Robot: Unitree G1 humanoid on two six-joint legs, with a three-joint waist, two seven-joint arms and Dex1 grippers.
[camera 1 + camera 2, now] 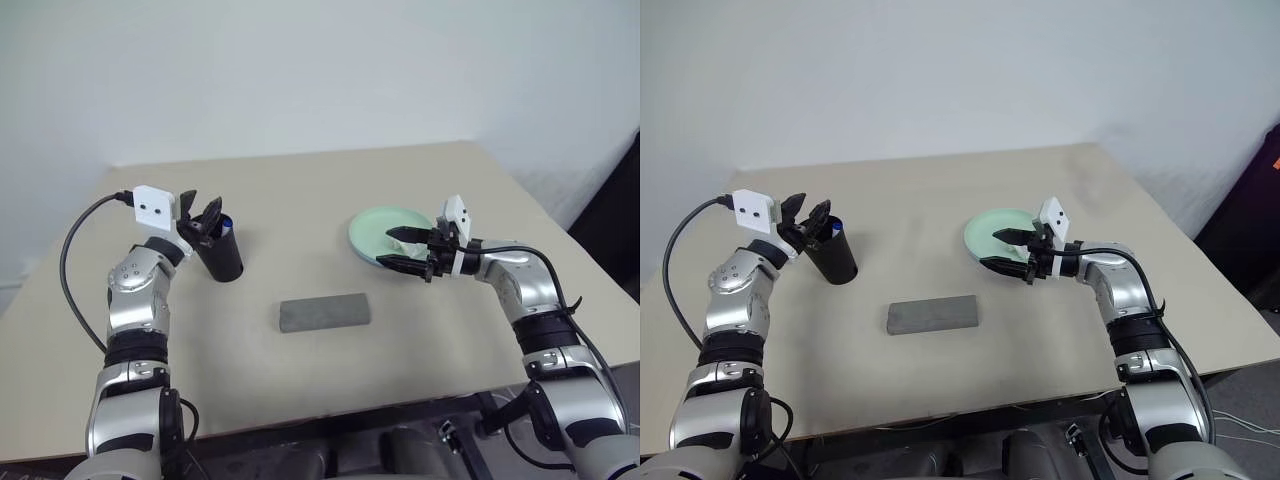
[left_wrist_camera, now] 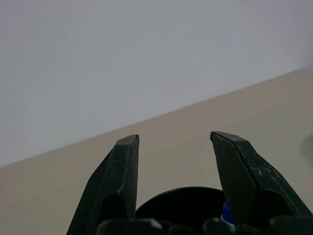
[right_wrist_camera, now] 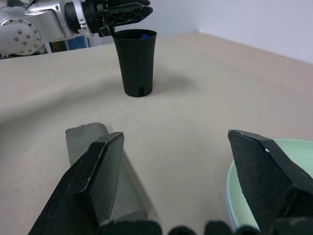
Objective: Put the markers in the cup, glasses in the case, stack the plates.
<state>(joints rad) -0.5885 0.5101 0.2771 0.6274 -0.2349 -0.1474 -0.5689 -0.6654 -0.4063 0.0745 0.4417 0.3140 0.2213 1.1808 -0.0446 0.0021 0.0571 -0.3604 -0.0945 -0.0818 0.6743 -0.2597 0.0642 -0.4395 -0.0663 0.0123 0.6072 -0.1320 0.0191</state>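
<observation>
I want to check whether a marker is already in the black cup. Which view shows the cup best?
The right wrist view: the cup stands whole and upright, a blue cap peeking at its rim, the left gripper just above. Both eye views show it smaller, partly behind that gripper. The left wrist view shows just its rim.

I take this for a bare test room or lab: my arms work over a plain beige rectangular table point(image 1: 330, 380) set against an unmarked white wall point(image 1: 300, 70), with loose cabling at my wrists.
</observation>
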